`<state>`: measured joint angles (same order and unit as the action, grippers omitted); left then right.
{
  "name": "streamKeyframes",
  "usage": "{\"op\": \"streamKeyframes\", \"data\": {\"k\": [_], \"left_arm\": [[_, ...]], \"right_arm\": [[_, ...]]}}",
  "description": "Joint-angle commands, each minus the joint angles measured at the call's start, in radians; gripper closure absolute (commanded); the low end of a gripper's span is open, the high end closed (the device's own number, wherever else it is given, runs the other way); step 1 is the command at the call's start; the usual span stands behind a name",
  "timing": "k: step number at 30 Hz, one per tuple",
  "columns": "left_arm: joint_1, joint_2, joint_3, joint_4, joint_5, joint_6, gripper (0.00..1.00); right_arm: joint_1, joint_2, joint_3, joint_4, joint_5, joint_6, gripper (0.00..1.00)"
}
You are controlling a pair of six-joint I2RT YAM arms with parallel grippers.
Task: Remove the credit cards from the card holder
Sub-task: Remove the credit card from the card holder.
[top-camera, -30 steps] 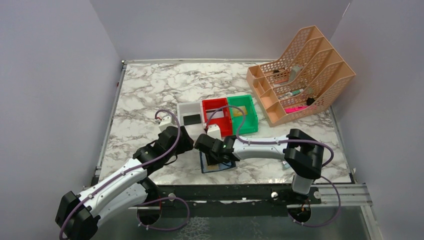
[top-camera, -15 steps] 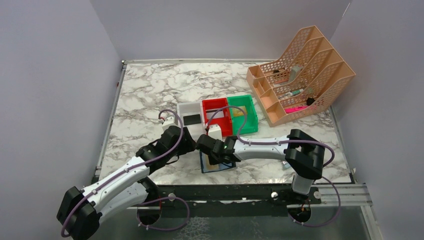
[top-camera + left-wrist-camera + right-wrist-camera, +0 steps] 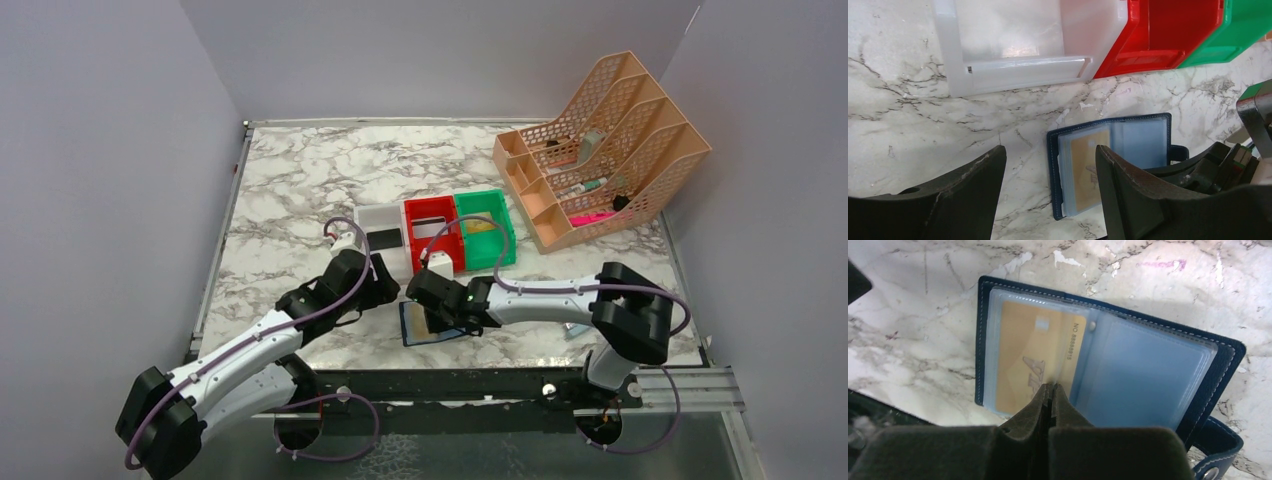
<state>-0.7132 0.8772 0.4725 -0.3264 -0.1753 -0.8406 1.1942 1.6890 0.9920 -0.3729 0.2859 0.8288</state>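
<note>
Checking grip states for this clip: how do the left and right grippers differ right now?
The left gripper stands open; the right gripper is shut. The left sits off to the side of the card holder, touching nothing; the right is closed at the near edge of the gold card inside it, and whether it pinches the card is unclear. Both are low near the holder.

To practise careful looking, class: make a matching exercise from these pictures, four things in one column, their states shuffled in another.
1 card holder
2 gold card
3 left end effector
4 right end effector

A fingers shut together
B fingers apart
C spread open on the marble table
D tucked in a clear sleeve

Pairs: 1-C, 2-D, 3-B, 4-A
</note>
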Motion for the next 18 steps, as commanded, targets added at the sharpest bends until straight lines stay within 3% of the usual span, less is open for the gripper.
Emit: {"op": "streamKeyframes", "data": {"k": [1, 5, 12, 18], "left_arm": [[0.006, 0.006, 0.009, 0.058, 0.072, 0.028, 0.31], [0.007, 0.007, 0.007, 0.073, 0.084, 0.031, 0.31], [0.006, -0.02, 0.014, -0.002, -0.02, -0.006, 0.3], [0.006, -0.096, 0.024, -0.112, -0.148, -0.047, 0.28]], "right_arm": [[-0.034, -0.076, -0.043, 0.084, -0.073, -0.007, 0.99], [-0.044, -0.095, -0.049, 0.092, -0.086, -0.018, 0.97], [-0.04, -0.039, 0.005, 0.041, -0.092, -0.057, 0.48], [-0.02, 0.002, 0.046, 0.012, -0.052, -0.092, 0.4]]}}
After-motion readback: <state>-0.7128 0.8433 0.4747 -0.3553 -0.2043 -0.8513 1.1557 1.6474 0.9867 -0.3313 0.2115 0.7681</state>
